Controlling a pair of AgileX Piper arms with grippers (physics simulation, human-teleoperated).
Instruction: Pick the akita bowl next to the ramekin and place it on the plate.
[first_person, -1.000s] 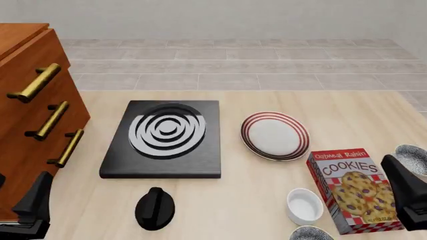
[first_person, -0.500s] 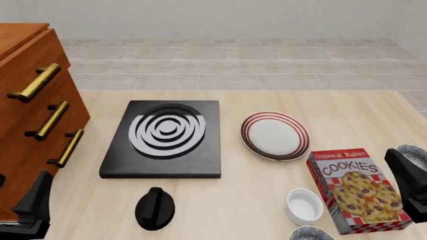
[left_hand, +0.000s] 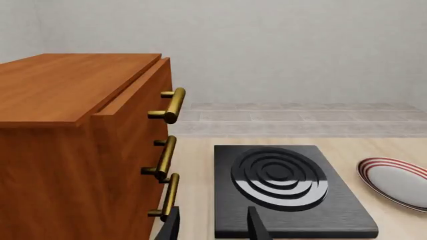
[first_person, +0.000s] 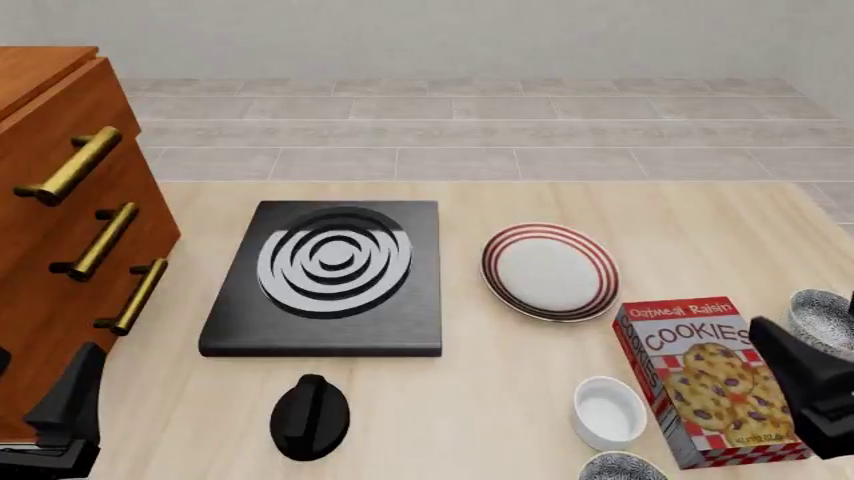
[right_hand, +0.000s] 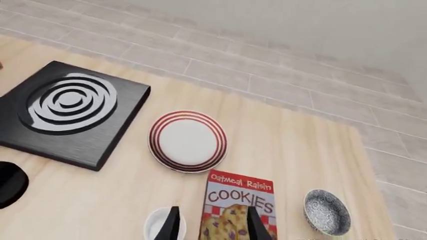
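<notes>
Meanwhile, cookie box (first_person: 714, 380) stands between ramekin (first_person: 609, 411) and twin bowl (first_person: 822, 318).

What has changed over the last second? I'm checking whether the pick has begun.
Only the right arm moved: its dark bulk at the front view's right edge slid a little leftward and lower, nearer the cookie box. Nothing was taken hold of or let go. The left tool, plate, ramekin, both akita bowls, black slab and dark knob stayed put.
</notes>
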